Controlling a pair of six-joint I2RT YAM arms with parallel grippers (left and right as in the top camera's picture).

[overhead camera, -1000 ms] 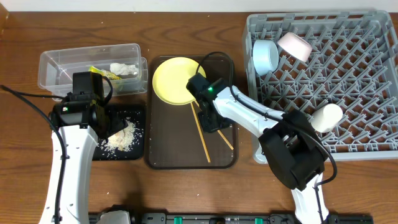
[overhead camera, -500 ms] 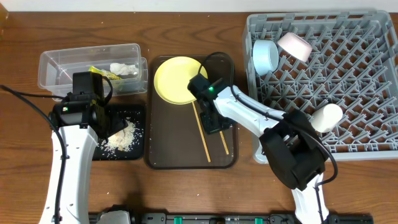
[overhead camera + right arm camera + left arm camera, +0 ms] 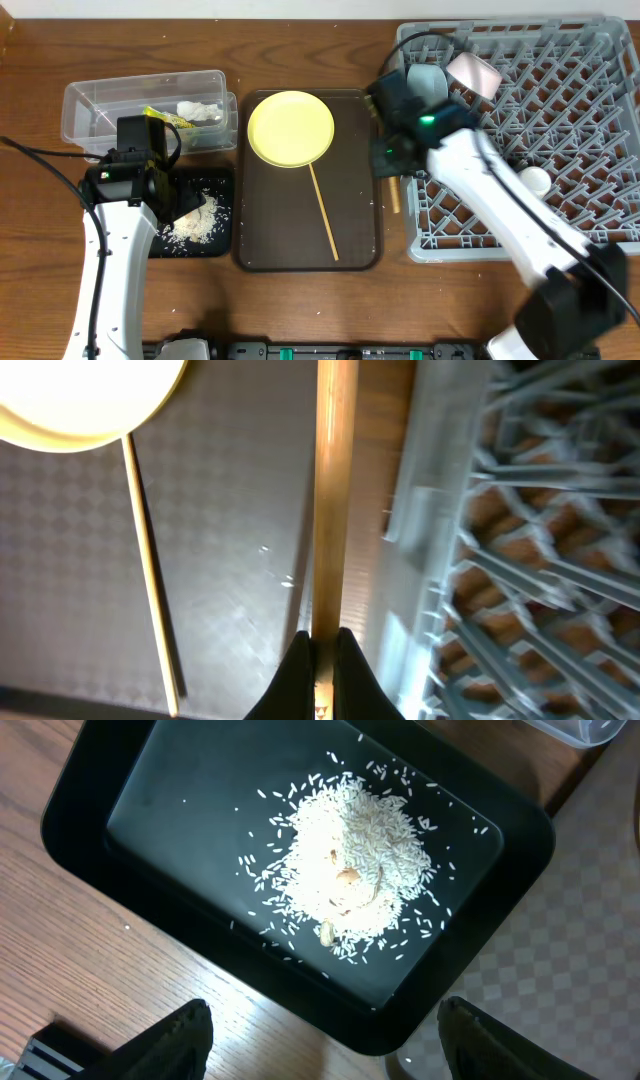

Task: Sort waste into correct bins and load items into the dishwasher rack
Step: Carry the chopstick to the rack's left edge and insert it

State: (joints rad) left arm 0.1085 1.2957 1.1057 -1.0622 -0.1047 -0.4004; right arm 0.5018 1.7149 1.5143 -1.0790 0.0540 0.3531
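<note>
My right gripper (image 3: 391,168) (image 3: 322,645) is shut on one wooden chopstick (image 3: 394,198) (image 3: 335,480). It holds it in the air between the brown serving tray (image 3: 350,250) and the left wall of the grey dishwasher rack (image 3: 600,150) (image 3: 520,560). The other chopstick (image 3: 323,212) (image 3: 150,560) lies on that tray below the yellow plate (image 3: 290,128) (image 3: 80,400). In the rack are a blue bowl (image 3: 428,82), a pink bowl (image 3: 475,72) and a pale cup (image 3: 533,180). My left gripper (image 3: 165,205) (image 3: 325,1040) hangs open over the black tray (image 3: 190,245) (image 3: 120,850), which holds the rice (image 3: 195,222) (image 3: 355,860).
The clear tub (image 3: 100,100) at the back left holds the snack wrapper (image 3: 165,117) and the white tissue (image 3: 200,110). Black cables trail from both arms. Bare wooden table (image 3: 300,310) runs along the front.
The right gripper has lifted one chopstick off the brown tray and carried it right, up to the rack's left wall. The left arm has stayed still.
</note>
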